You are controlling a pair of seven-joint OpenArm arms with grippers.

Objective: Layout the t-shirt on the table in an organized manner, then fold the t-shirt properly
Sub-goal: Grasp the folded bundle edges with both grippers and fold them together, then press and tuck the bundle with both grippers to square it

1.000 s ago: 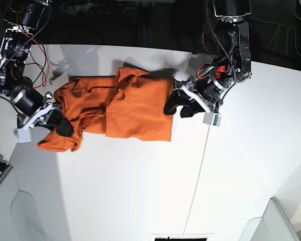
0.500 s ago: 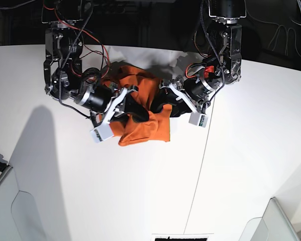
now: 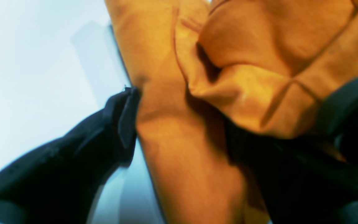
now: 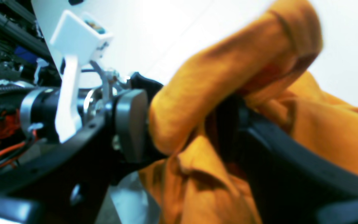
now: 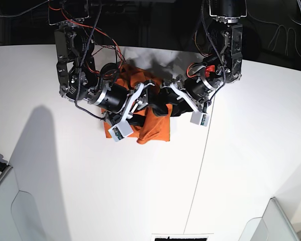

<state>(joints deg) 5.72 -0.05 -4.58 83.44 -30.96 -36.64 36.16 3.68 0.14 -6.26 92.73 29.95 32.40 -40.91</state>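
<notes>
Well, the t-shirt [image 5: 151, 120] sits bunched mid-table [image 5: 240, 165], folded over but untidy. The right gripper [image 5: 142, 103] spreads apart with cloth draped across it; the left gripper [image 5: 166, 103] stays wide open. Neatening remains.

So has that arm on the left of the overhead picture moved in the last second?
Yes. The right gripper swung from near the table's left edge rightward toward the dark seam, carrying the t-shirt over itself, close to the left gripper.
</notes>
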